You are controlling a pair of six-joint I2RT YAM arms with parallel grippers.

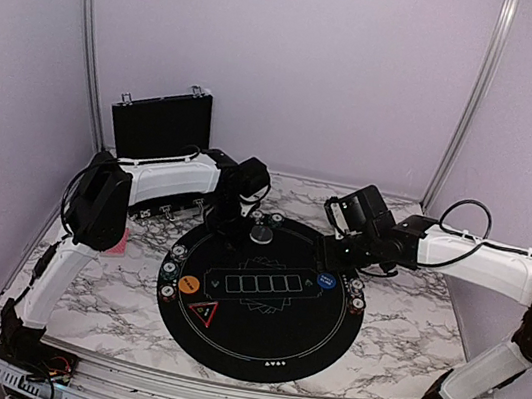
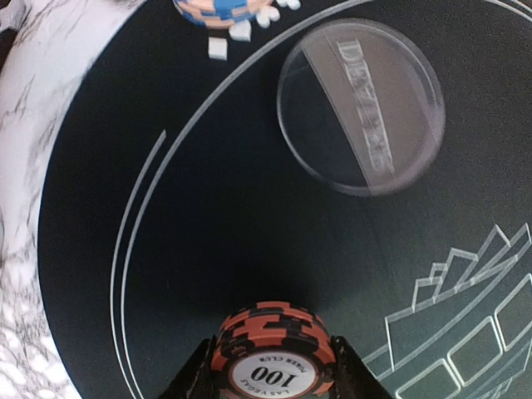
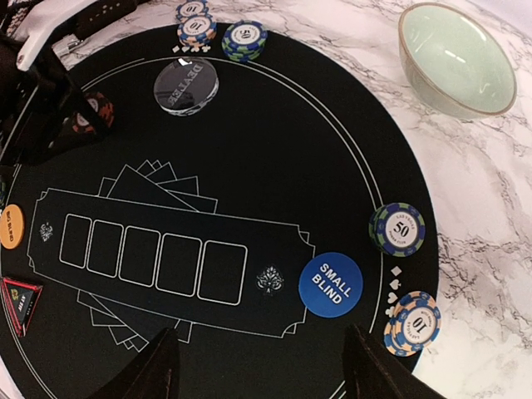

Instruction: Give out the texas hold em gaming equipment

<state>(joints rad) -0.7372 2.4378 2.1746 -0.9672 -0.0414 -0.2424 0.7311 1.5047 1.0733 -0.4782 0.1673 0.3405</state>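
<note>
The 100 chip stack [image 2: 270,347] is cut by the left wrist view's bottom edge, the orange disc [image 3: 10,226] by the right wrist view's left edge.

Our left gripper [image 2: 271,370] low, jaws closed around a chip stack [image 2: 272,337], our right gripper [image 3: 266,370] hovering, jaws spread wide

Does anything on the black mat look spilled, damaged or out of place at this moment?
Nothing is spilled or damaged. The one small oddity: the 100 chip stack between the left fingers looks slightly staggered, its chips not squarely aligned.
</note>
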